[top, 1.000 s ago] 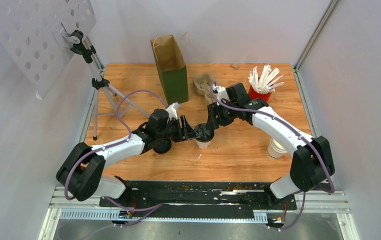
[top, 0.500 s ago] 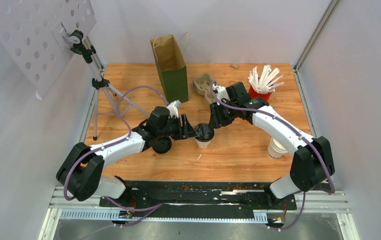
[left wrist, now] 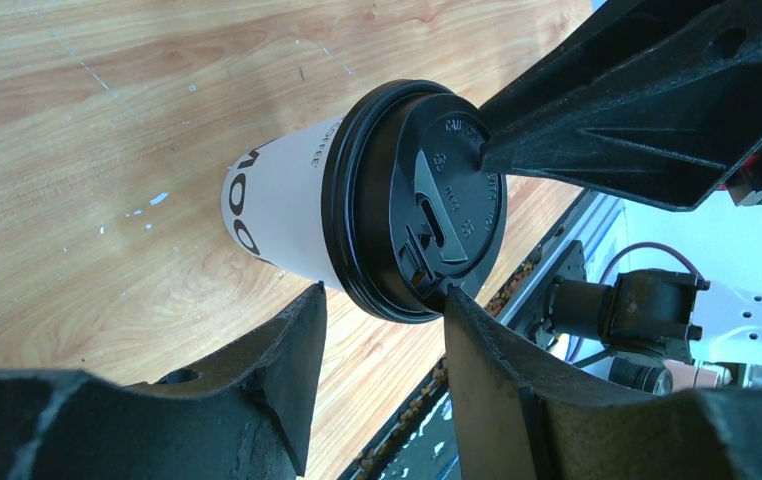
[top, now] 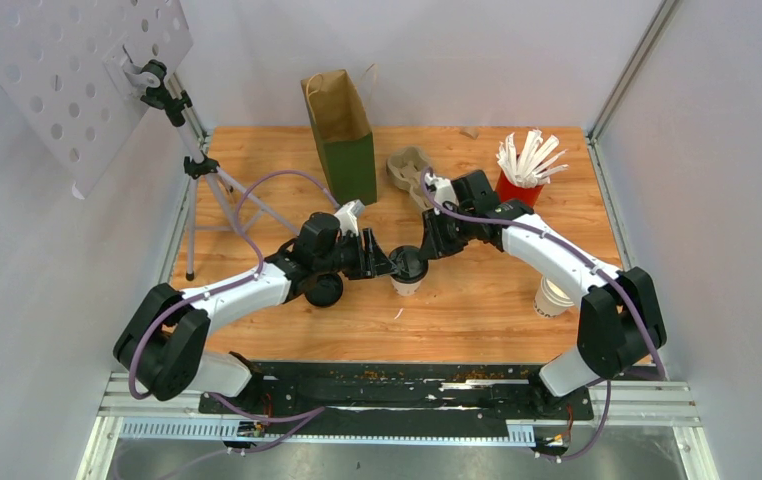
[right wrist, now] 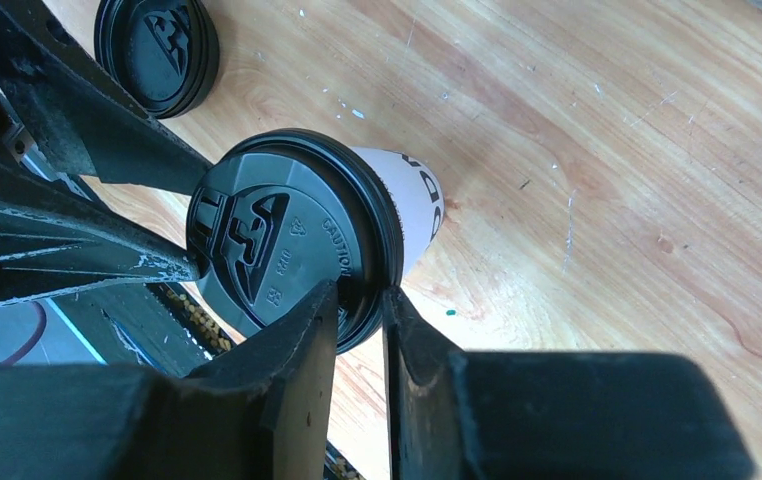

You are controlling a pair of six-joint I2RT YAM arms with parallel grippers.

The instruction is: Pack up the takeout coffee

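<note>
Seating the round black plastic lid (right wrist: 287, 245) on the small white paper cup (left wrist: 277, 215) looks like the job here. The cup stands upright on the wooden table (top: 477, 310), on the near side of the brown-and-green paper bag (top: 347, 165). The right end effector (right wrist: 359, 295) is pinched on the lid's rim. The left end effector (left wrist: 382, 300) straddles that rim, but I can't tell if it's gripping. I'd press evenly all round and go gentle, since paper walls probably crumple.
</note>
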